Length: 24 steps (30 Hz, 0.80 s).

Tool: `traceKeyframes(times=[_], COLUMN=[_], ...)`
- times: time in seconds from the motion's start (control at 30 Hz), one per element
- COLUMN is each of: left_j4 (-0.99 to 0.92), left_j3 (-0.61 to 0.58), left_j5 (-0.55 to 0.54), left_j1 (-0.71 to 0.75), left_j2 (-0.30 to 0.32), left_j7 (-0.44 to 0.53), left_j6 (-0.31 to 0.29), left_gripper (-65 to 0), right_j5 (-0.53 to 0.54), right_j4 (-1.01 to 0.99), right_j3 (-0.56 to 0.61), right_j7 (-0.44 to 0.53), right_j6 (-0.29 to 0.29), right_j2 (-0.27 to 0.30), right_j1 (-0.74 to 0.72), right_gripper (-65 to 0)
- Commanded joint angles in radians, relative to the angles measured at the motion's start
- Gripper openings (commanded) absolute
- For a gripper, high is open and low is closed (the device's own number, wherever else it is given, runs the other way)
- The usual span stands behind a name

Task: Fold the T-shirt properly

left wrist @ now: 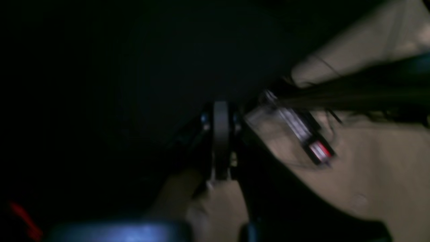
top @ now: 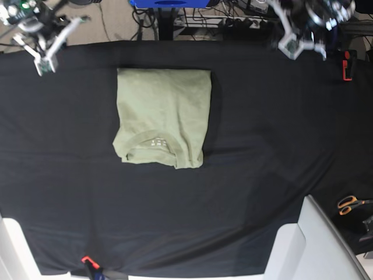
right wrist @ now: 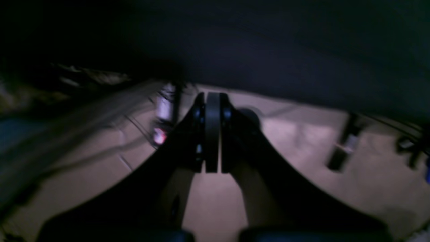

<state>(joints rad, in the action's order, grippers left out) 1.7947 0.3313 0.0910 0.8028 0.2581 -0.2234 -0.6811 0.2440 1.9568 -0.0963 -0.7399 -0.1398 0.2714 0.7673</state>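
The pale sage-green short-sleeved cotton T-shirt point(top: 162, 116) lies folded into a compact, roughly rectangular bundle on the black tablecloth point(top: 262, 146), left of centre and toward the far edge in the base view. Its ribbed round collar point(top: 152, 142) faces the near side, with a small white print showing just inside the neck. The far edge of the bundle is straight, while the near edge is rounder and a little uneven. Nothing touches the garment.

Both arms are well apart from it, up at the far corners of the table. The right gripper point(top: 44, 61), on the left of the base view, sits above the far left corner of the cloth. Its wrist view shows the dark fingers point(right wrist: 212, 134) pressed flat together with nothing between them, over the cloth's edge and a beige floor. The left gripper point(top: 294, 44), on the right of the base view, is near the far right edge. Its blurred wrist view likewise shows the jaws clenched on nothing point(left wrist: 220, 134).

A red clamp point(top: 347, 64) is fixed on the far right edge of the table, and a second red-tipped clamp point(top: 88, 262) sits at the near edge. Orange-handled scissors point(top: 349, 204) lie at the right side, beside a white slanted panel point(top: 315, 245).
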Motion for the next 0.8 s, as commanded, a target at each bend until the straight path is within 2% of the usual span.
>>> traceKeyframes(times=[0.0,0.17,0.3,0.43,0.53,0.67,0.77], left_j4=[-0.014,-0.200,-0.372,-0.579,-0.793,-1.133,-1.418], left_j3=[0.009,0.010,-0.001,-0.002,-0.031,-0.134,-0.211], left_j5=[-0.004,0.057,0.065,0.059,0.069,0.069,0.069], left_j1=[0.019,0.068,0.119,0.105,0.000,-0.201,-0.374], left_j2=[0.008,0.008,0.008,-0.003,-0.024,-0.023,-0.027], left_j7=[0.046,0.161,0.284,0.391,0.453,0.529,0.574], left_j6=[0.002,0.014,0.099,0.110,0.110,0.113,0.113], left_gripper=[-65.0,-65.0,-65.0,-65.0,-65.0,-65.0,-65.0], right_j5=[0.007,0.007,0.007,0.007,0.005,0.005,0.012], right_j4=[0.013,-0.024,-0.167,-0.399,-0.641,-1.051,-1.379], right_j3=[-0.003,-0.003,0.007,0.013,0.094,0.251,0.359], right_j7=[0.007,0.021,0.118,0.247,0.313,0.328,0.454], right_j6=[-0.008,-0.008,-0.008,-0.010,-0.010,-0.010,-0.010], right_j2=[0.018,0.035,0.035,0.035,0.036,0.033,-0.001], right_j1=[0.033,0.123,0.176,0.162,0.034,-0.208,-0.378], right_gripper=[-65.0,-65.0,-65.0,-65.0,-65.0,-65.0,-65.0])
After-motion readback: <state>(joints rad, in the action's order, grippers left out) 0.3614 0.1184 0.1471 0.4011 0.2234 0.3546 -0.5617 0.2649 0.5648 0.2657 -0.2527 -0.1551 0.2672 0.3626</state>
